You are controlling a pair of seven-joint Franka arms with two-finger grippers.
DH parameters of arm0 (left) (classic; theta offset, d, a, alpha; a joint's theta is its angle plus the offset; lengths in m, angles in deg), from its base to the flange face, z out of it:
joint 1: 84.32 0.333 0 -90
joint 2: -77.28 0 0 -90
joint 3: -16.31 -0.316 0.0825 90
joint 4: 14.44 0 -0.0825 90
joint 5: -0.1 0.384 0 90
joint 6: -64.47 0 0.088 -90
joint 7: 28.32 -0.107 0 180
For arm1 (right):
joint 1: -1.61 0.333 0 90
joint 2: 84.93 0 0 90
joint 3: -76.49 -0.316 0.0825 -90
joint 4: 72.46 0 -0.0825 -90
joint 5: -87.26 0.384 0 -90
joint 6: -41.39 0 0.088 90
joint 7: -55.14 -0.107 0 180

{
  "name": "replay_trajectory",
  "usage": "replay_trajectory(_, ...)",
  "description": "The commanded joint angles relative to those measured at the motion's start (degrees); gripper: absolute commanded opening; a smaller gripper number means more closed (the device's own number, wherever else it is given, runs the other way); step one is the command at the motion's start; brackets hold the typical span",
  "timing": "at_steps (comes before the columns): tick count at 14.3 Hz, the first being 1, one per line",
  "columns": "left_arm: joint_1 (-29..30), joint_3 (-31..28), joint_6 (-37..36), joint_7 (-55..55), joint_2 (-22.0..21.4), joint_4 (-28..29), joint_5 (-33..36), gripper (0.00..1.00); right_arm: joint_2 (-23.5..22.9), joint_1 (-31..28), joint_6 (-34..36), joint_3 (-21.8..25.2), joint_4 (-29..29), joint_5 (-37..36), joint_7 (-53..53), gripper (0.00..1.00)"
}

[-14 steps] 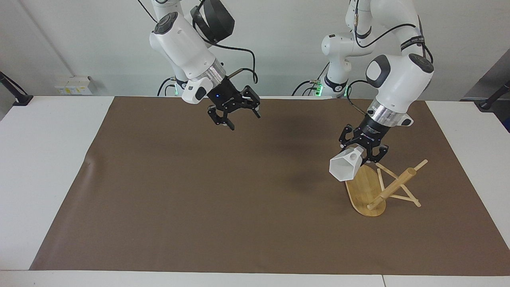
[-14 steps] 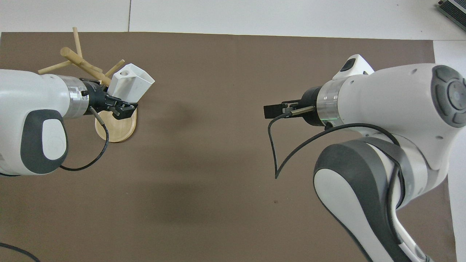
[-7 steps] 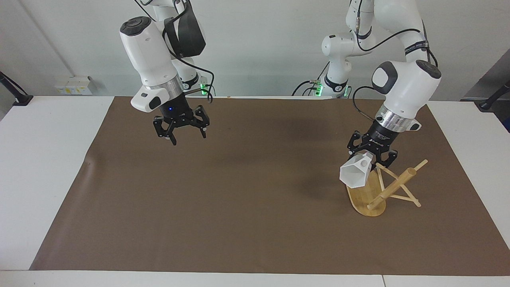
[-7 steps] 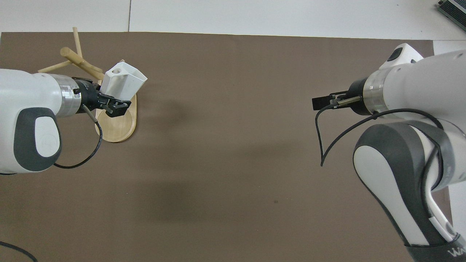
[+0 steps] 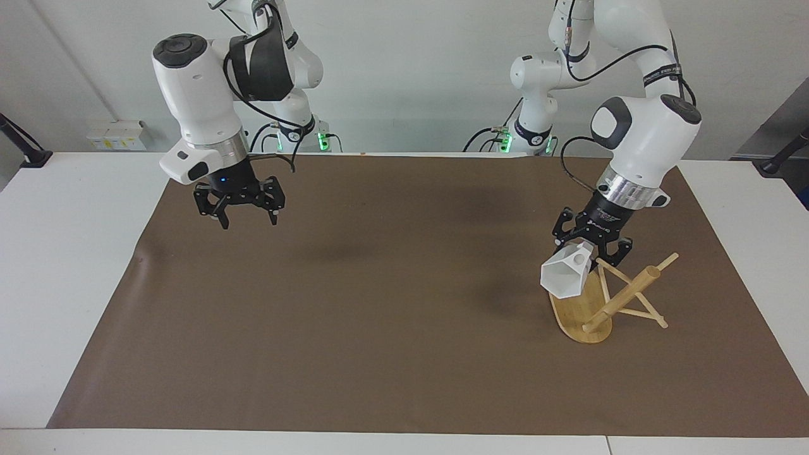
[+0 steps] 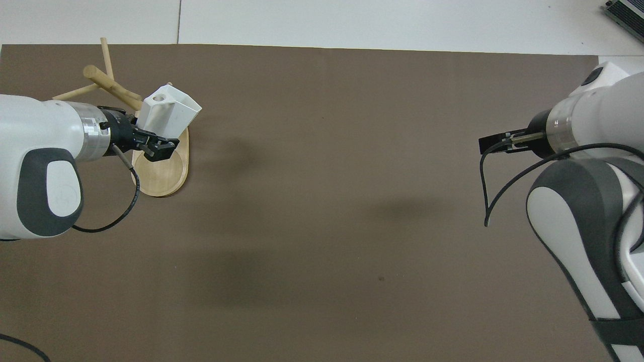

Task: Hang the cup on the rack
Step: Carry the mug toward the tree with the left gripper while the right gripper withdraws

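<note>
1. The left gripper [image 5: 592,251] was clamped on the cup [image 5: 564,275], gripping it by the blocky handle, where a round hole showed.
2. The cup hung tilted in the air, its hexagonal mouth turned away from the robots and toward the middle of the table.
3. It was held over the rack [image 5: 610,302], above the end of the oval base that lay farther from the robots.
4. Whether the cup touched a peg could not be told; in the overhead view the cup [image 6: 168,112] covered most of one peg.
5. The rack [image 6: 108,85] stood at the left arm's end of the brown mat [image 5: 379,303], its thick post rising over the base with thin pegs crossing it.
6. The right gripper [image 5: 248,215] hung with its fingers spread apart and nothing between them, over the mat toward the right arm's end of the table, as that arm moved farther to its own side.
7. The mat covered most of the white table [image 5: 69,253].
</note>
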Motion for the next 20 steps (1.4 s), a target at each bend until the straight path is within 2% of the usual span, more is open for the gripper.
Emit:
replay_trajectory(1,1.8,0.4,-2.6,1.0,0.1,-1.7,1.8,0.00,1.0,-0.6,1.8,0.7,-0.2,-1.0,0.6,1.00)
replay_trajectory(8,3.0,0.3,-1.9,2.6,0.2,-1.8,1.7,0.00,4.3,-0.2,7.1,4.9,0.1,-0.7,-1.8,1.00)
replay_trajectory(12,3.8,0.3,-1.7,5.1,0.2,-1.8,1.7,0.00,4.2,3.2,7.9,11.6,1.2,-0.2,-2.0,1.00)
replay_trajectory(15,4.0,0.4,-1.1,7.8,0.2,-1.7,1.7,0.00,4.1,6.6,13.0,16.3,5.0,0.8,-2.1,1.00)
replay_trajectory(18,3.9,0.4,-0.8,11.9,0.2,-1.8,1.7,0.00,3.5,6.7,17.5,16.6,8.5,1.0,-2.1,1.00)
replay_trajectory(20,4.0,0.4,0.0,16.3,0.4,-1.8,1.7,0.00,3.4,6.8,17.7,16.6,8.9,1.0,-2.1,1.00)
